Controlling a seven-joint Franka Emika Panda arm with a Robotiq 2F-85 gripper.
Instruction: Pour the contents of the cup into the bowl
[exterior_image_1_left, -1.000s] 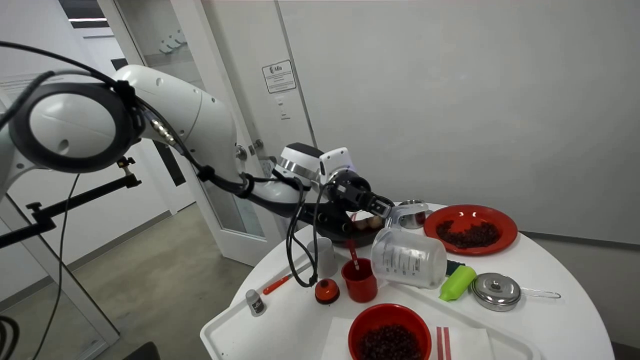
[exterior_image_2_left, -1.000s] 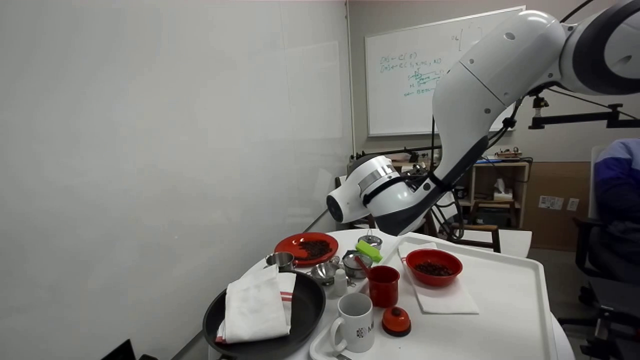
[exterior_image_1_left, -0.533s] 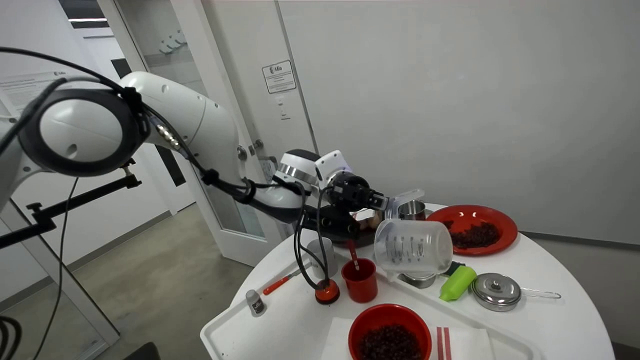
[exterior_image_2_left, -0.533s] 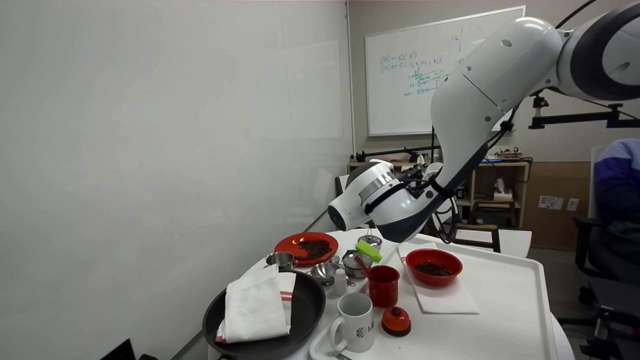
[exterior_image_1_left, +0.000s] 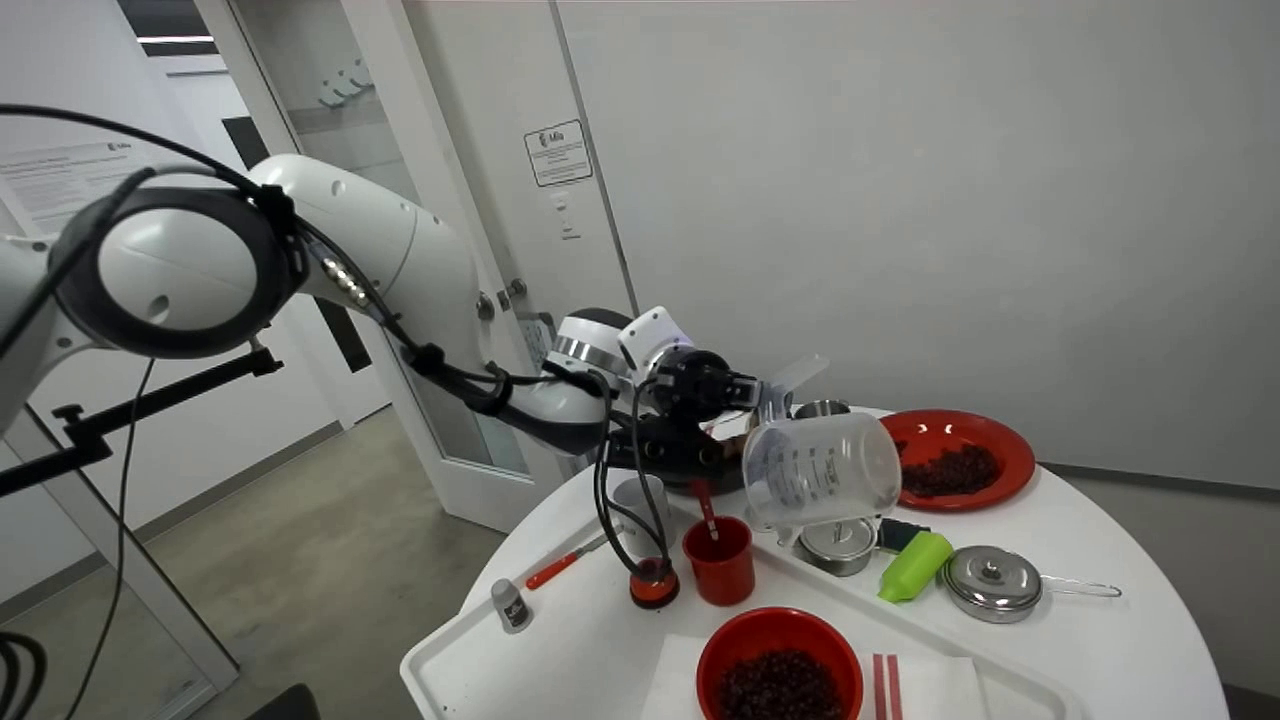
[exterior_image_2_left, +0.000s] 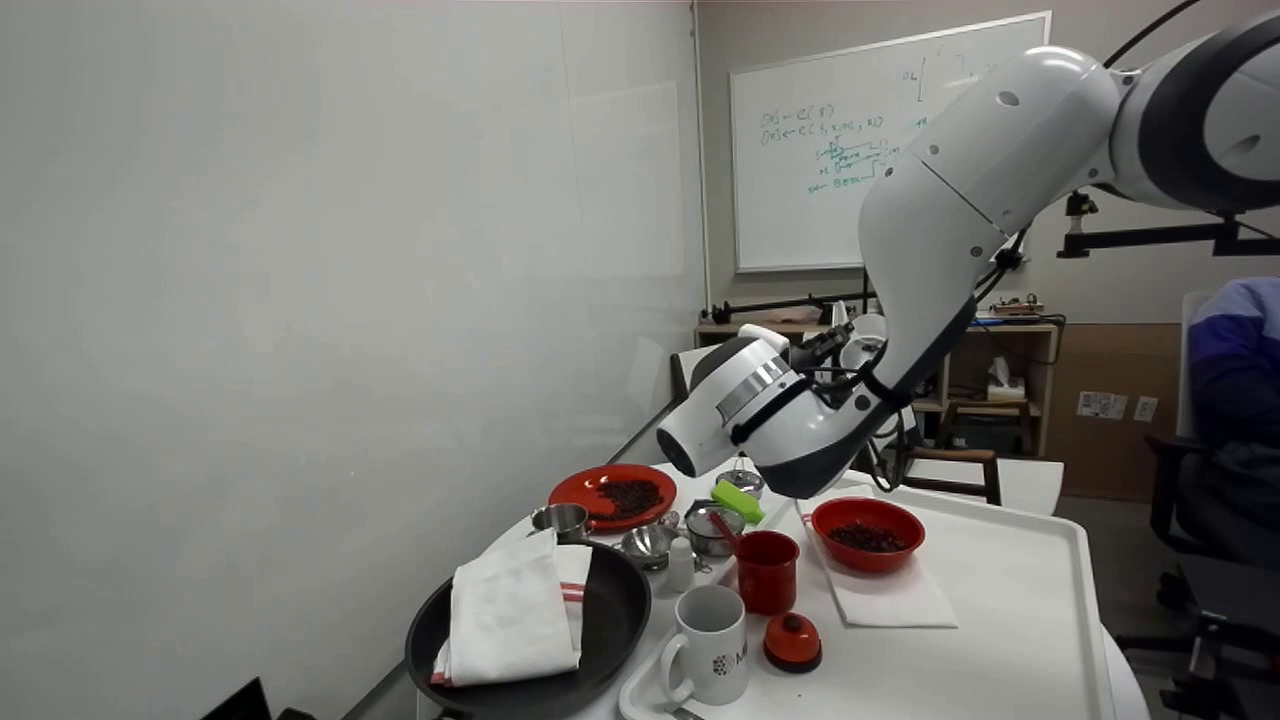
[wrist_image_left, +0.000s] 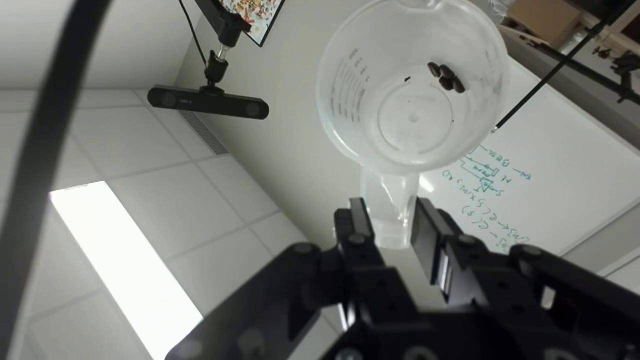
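Observation:
The cup is a clear plastic measuring cup (exterior_image_1_left: 825, 468), held on its side above the table, spout low. My gripper (exterior_image_1_left: 748, 392) is shut on its handle; in the wrist view the two fingers (wrist_image_left: 391, 212) sit on either side of that handle. The wrist view looks into the cup (wrist_image_left: 340, 85), where several dark beans (wrist_image_left: 446, 76) lie against the wall. The red bowl (exterior_image_1_left: 780, 628) holds dark beans and stands on a white cloth, nearer that camera than the cup. The bowl also shows in an exterior view (exterior_image_2_left: 880, 562), where the arm mostly hides gripper and cup.
A red mug (exterior_image_1_left: 722, 572) with a red-handled utensil, a lidded metal pot (exterior_image_1_left: 838, 543) and a green bottle (exterior_image_1_left: 915, 567) stand below the cup. A red plate of beans (exterior_image_1_left: 1015, 470) is behind. A white mug (exterior_image_2_left: 712, 650) and black pan (exterior_image_2_left: 625, 610) are also there.
The cup and gripper have risen slightly, and the handle leans further over. The upper arm has come down. The beans in the bowl look unchanged.

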